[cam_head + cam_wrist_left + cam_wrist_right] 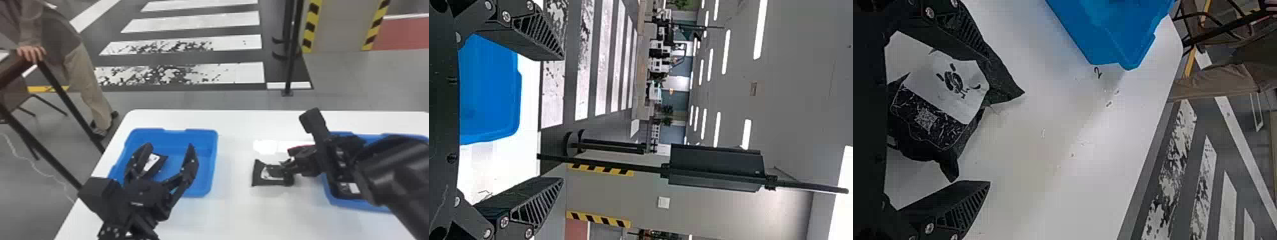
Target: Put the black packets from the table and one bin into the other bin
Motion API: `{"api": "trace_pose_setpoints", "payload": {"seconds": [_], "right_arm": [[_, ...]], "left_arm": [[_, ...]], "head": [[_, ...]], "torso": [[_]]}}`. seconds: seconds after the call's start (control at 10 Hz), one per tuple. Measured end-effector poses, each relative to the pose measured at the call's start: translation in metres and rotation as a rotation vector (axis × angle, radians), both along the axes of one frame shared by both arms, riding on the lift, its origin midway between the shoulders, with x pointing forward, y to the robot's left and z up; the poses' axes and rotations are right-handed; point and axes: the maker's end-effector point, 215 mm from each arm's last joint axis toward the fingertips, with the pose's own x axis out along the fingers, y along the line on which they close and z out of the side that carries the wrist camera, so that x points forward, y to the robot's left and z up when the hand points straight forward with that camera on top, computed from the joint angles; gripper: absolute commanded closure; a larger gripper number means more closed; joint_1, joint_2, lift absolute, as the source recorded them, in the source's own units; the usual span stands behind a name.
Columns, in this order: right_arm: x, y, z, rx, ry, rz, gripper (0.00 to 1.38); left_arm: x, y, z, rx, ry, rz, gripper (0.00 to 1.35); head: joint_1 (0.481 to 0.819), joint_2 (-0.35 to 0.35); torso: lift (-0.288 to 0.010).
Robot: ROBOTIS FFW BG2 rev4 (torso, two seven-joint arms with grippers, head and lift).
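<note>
Hanging over the blue bin on the left [214, 159], the left gripper [169, 149] has its two fingers wide apart. Down in that bin, seen between the fingers in the head view, is a black packet [151, 162] with a white label. Next, on the white table [242, 210] between the two bins, is another black packet [258, 172] with a white patch. The right gripper [289, 166] is right at it with its fingers far apart, and the right wrist view shows the packet lying between them, closer to one finger than to the other. At the right is the other blue bin [338, 203], partly under the right arm, with what look like more black packets [344, 188] inside.
</note>
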Motion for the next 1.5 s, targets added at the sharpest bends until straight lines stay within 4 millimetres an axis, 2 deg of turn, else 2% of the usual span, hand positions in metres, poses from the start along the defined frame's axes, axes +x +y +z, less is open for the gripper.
{"api": "trace_pose_setpoints", "payload": {"seconds": [0.1, 0.2, 0.3, 0.4, 0.5, 0.9, 1.0, 1.1, 1.2, 1.3, 1.4, 1.5], "right_arm": [[0.000, 0.002, -0.007, 0.004, 0.026, 0.013, 0.20], [-0.004, 0.005, -0.015, 0.019, 0.064, 0.023, 0.32], [-0.010, 0.009, -0.024, 0.032, 0.108, 0.035, 0.74], [-0.015, 0.010, -0.029, 0.031, 0.131, 0.040, 1.09], [-0.018, 0.015, -0.029, 0.027, 0.127, 0.051, 1.26], [-0.029, 0.038, -0.014, 0.062, 0.121, 0.063, 1.26], [-0.025, 0.043, 0.004, 0.094, 0.080, 0.064, 1.26], [-0.013, 0.035, 0.027, 0.120, 0.022, 0.036, 1.26], [0.003, 0.009, 0.057, 0.144, -0.064, -0.029, 1.27], [0.016, -0.033, 0.087, 0.150, -0.158, -0.123, 1.27], [0.020, -0.074, 0.101, 0.132, -0.213, -0.205, 1.26], [0.016, -0.133, 0.104, 0.091, -0.248, -0.311, 1.26]], "left_arm": [[0.001, 0.000, 0.001, 0.000, -0.001, -0.001, 0.18], [0.002, -0.001, 0.001, 0.001, -0.002, -0.001, 0.18], [0.003, -0.002, 0.001, 0.001, -0.004, -0.002, 0.18], [0.004, -0.002, 0.002, 0.000, -0.007, -0.001, 0.18], [0.004, 0.000, 0.002, 0.001, -0.009, 0.002, 0.18], [0.002, 0.003, 0.002, 0.001, -0.013, 0.006, 0.18], [0.002, 0.003, 0.003, 0.001, -0.014, 0.007, 0.18], [0.002, 0.003, 0.003, 0.001, -0.015, 0.006, 0.18], [0.001, 0.002, 0.003, 0.001, -0.015, 0.004, 0.18], [0.001, 0.002, 0.002, -0.002, -0.014, 0.000, 0.18], [0.001, 0.002, 0.002, -0.006, -0.012, -0.002, 0.18], [0.001, 0.003, 0.001, -0.008, -0.010, -0.003, 0.18]], "head": [[0.695, 0.163], [0.695, 0.165], [0.695, 0.170], [0.695, 0.173], [0.695, 0.180], [0.695, 0.212], [0.695, 0.220], [0.695, 0.216], [0.695, 0.189], [0.695, 0.143], [0.695, 0.088], [0.695, 0.024]], "torso": [[-0.110], [-0.110], [-0.110], [-0.110], [-0.110], [-0.110], [-0.110], [-0.110], [-0.110], [-0.110], [-0.110], [-0.110]]}}
